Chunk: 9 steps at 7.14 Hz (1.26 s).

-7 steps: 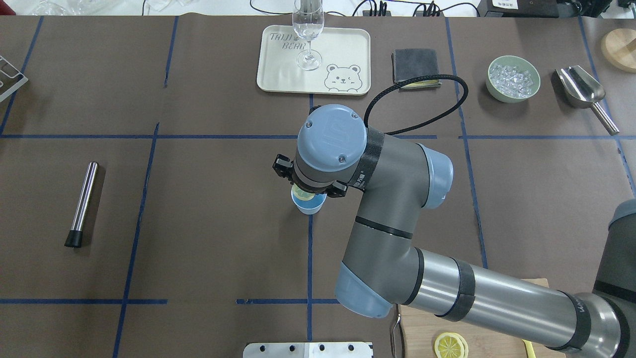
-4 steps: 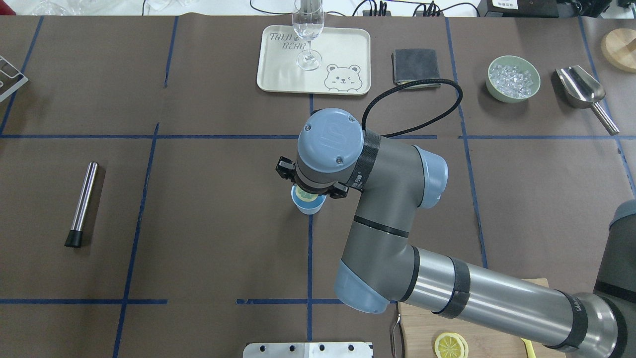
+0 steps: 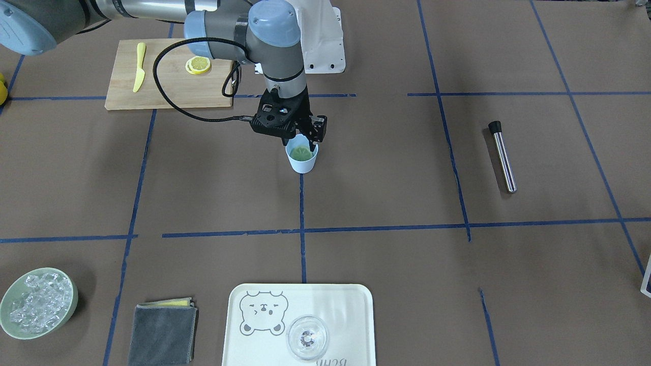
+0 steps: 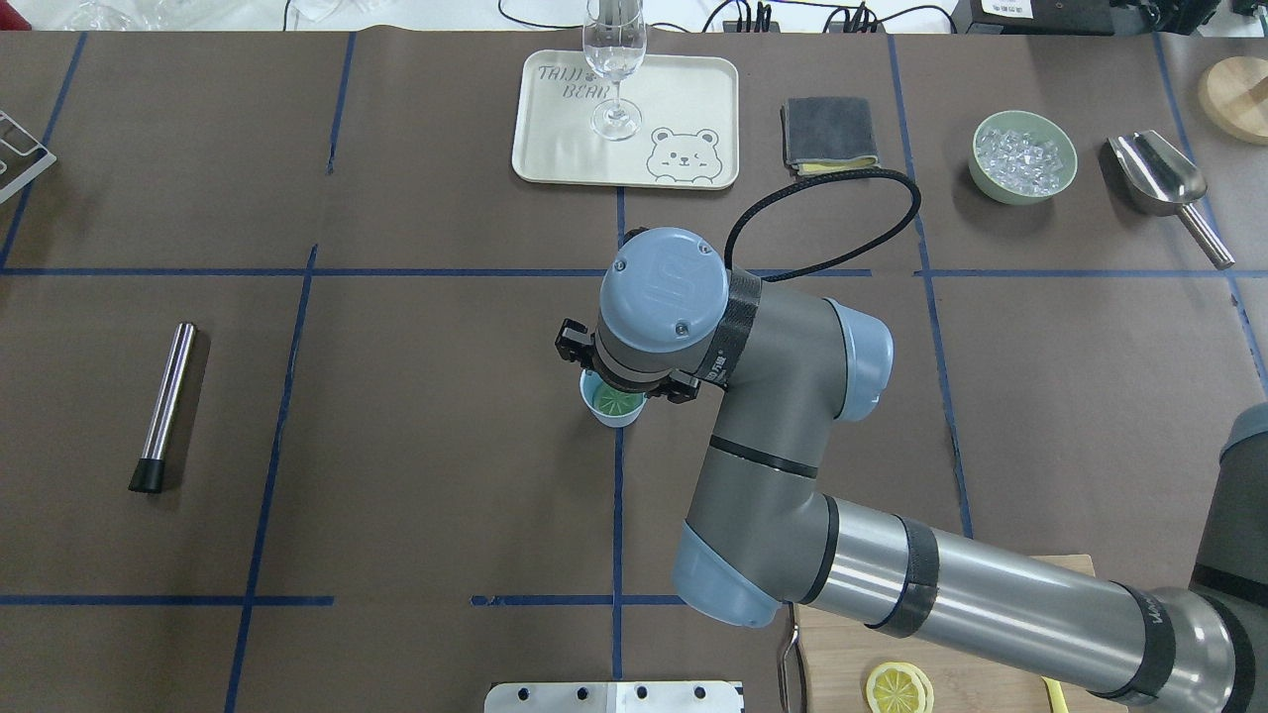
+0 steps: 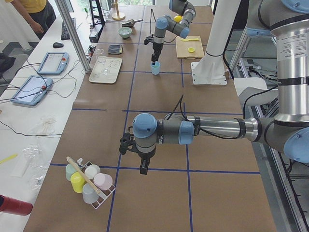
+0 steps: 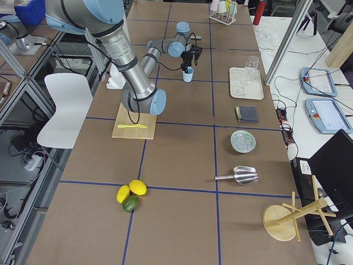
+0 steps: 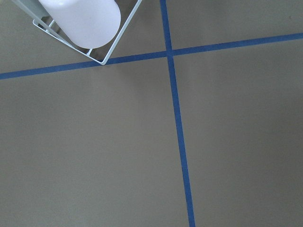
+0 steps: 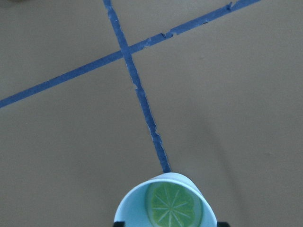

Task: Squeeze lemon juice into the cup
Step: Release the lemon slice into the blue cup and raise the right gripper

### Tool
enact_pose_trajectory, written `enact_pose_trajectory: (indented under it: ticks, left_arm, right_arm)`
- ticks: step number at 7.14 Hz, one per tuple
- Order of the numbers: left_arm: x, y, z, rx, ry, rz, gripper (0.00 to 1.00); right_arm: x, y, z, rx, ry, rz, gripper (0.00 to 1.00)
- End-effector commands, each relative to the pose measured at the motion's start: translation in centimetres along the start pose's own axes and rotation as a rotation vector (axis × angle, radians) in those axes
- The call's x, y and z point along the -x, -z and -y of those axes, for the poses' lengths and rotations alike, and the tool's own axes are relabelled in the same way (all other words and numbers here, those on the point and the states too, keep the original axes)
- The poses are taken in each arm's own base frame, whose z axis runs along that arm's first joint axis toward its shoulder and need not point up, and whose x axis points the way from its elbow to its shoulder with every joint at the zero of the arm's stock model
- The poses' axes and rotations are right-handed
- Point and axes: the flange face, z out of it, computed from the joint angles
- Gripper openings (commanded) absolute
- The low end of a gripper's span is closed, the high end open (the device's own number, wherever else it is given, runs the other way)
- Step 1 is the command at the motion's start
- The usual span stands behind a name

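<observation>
The light-blue cup (image 3: 302, 161) stands upright on the brown table near a blue tape crossing. The lemon slice (image 3: 301, 152) lies loose inside it, looking greenish against the blue wall. In the right wrist view the slice (image 8: 173, 205) rests flat in the cup (image 8: 129, 208), with dark fingertips just showing at either side of the rim. My right gripper (image 3: 301, 139) hangs straight over the cup mouth, open and holding nothing. The overhead view shows the cup (image 4: 618, 419) and slice (image 4: 614, 401) under the wrist. My left gripper (image 5: 140, 167) hangs over bare table far away; it is empty, but I cannot tell whether it is open or closed.
A cutting board (image 3: 168, 94) behind holds stacked lemon slices (image 3: 198, 65) and a yellow knife (image 3: 139, 66). A tray (image 3: 351, 305) carries a clear glass (image 3: 307, 337). An ice bowl (image 3: 36, 302), grey cloth (image 3: 161, 333), metal rod (image 3: 502, 156) and cup rack (image 5: 89, 181) also stand around.
The lemon slice, held at the cup's mouth before, now lies down inside the cup. The right wrist has shifted slightly down, and the gripper has let go.
</observation>
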Motion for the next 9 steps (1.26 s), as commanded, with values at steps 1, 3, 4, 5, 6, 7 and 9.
enact_pose_trajectory:
  ticks: [1, 3, 4, 5, 6, 7, 9]
  left_arm:
    - [0.0, 0.0, 0.0, -0.001, 0.001, 0.0, 1.0]
    - [-0.8, 0.2, 1.9, -0.026, 0.003, -0.004, 1.0]
    - [-0.8, -0.5, 4.2, -0.095, -0.054, 0.005, 1.0]
    - [-0.5, -1.7, 4.2, -0.144, -0.064, -0.03, 1.0]
    - [-4.1, -2.8, 5.7, -0.132, 0.052, -0.083, 1.0]
    - [-8.7, -5.1, 6.7, -0.119, -0.06, -0.115, 1.0]
    - [-15.7, -6.6, 7.0, -0.072, -0.075, -0.2, 1.0]
  right_arm:
    - [0.0, 0.0, -0.2, 0.006, 0.004, 0.001, 0.84]
    - [-3.0, 2.3, 2.5, 0.085, 0.024, 0.02, 0.84]
    - [-7.3, 4.7, 5.1, 0.095, 0.095, 0.041, 0.84]
    - [-13.8, 7.0, 8.3, 0.135, 0.143, 0.039, 0.84]
    - [-20.0, 9.0, 11.5, 0.157, 0.197, 0.031, 0.84]
    - [-24.5, 9.6, 13.5, 0.14, 0.251, 0.002, 0.86]
    - [-33.4, 9.8, 17.7, 0.133, 0.358, -0.056, 0.87]
